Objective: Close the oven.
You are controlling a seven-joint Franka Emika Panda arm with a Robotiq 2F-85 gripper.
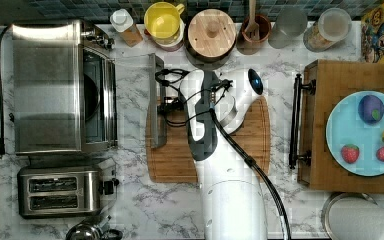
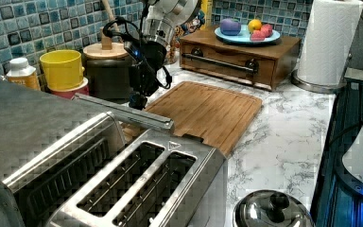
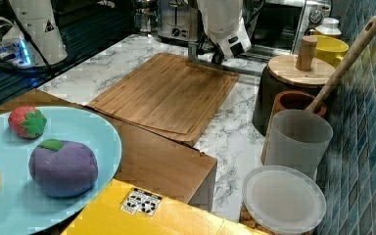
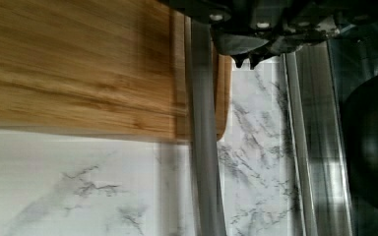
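Nearest, in the left view's lower left: the two-slot toaster [image 2: 142, 179], with the oven [image 2: 23, 123] just behind it. Door dropped flat and open, so the bar handle [image 2: 123, 113] juts out over the edge of the cutting board [image 2: 208, 111]; probably needs lifting from below or pushing up to swing the door shut. Further back, at upper centre: the gripper [image 2: 137, 100], pointing down at a slant just beside the handle, on the glass side judging by the wrist view. Tips pinched together, grasping nothing. Arm [image 1: 230, 200] stretched from the top view's bottom edge, wrist bent leftward toward the door.
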